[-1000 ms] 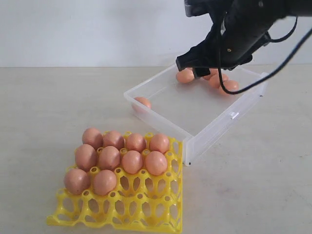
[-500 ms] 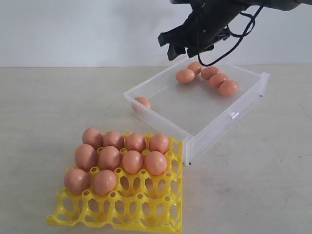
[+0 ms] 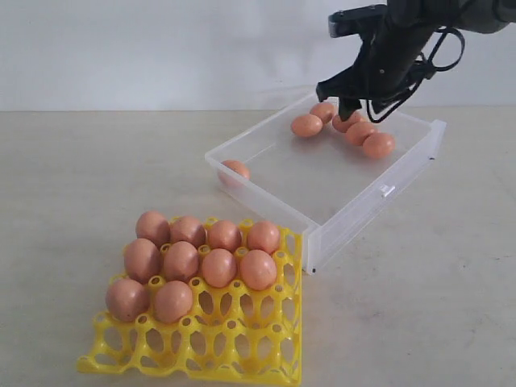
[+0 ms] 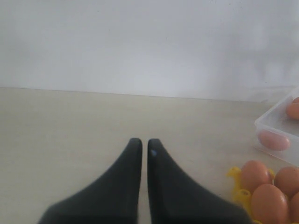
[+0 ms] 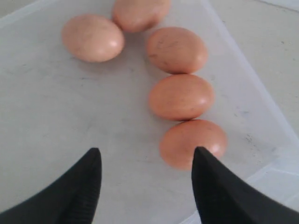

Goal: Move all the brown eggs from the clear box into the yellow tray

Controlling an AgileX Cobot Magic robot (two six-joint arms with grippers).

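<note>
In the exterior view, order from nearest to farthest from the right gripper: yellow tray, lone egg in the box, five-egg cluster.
1. Five-egg cluster, just below the right gripper, far side of box.
2. Lone egg, left corner of box.
3. Yellow tray, front left.

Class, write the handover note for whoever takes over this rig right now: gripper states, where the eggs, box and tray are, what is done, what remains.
Left gripper: jaws shut, empty, over the table near the yellow tray.
Right gripper: jaws open, empty, above five brown eggs clustered at the far side of the clear box.
Done: ten eggs sit in tray cups.
Left: six in the box, the five plus a lone egg against the wall at its left corner in the exterior view.
</note>
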